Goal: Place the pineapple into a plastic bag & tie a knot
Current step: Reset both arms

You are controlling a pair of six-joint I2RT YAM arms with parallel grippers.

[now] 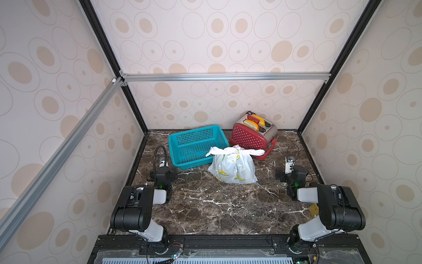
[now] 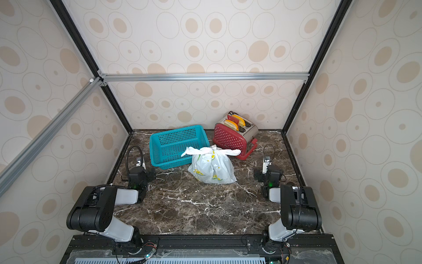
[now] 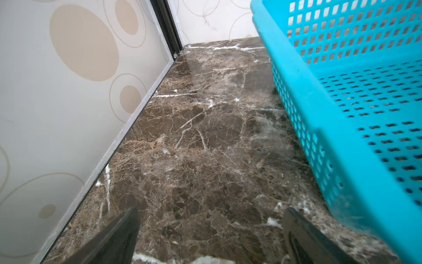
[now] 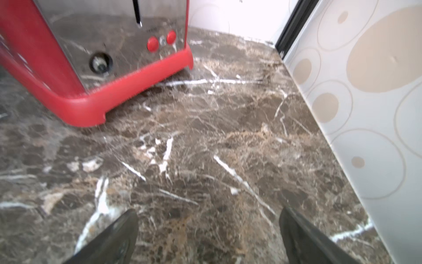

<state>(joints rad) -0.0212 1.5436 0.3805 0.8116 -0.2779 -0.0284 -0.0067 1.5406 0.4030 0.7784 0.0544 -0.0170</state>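
Observation:
The plastic bag (image 1: 233, 169) (image 2: 212, 170), white with lemon prints, stands bulging at mid-table in both top views. Its handles form the knot (image 1: 237, 149) (image 2: 212, 149) on top, with flat white tails spreading left and right. The pineapple is hidden; I cannot make it out through the plastic. My left arm (image 1: 163, 176) rests at the table's left side and my right arm (image 1: 294, 174) at its right side, both well clear of the bag. My left gripper (image 3: 211, 210) is open over bare marble beside the basket. My right gripper (image 4: 209, 212) is open over bare marble near the toaster.
A teal mesh basket (image 1: 196, 146) (image 3: 354, 102) sits behind and left of the bag. A red toaster (image 1: 251, 136) (image 4: 91, 68) holding toast stands at the back right. A small yellow item (image 1: 313, 209) lies by the right arm. Patterned walls close off three sides.

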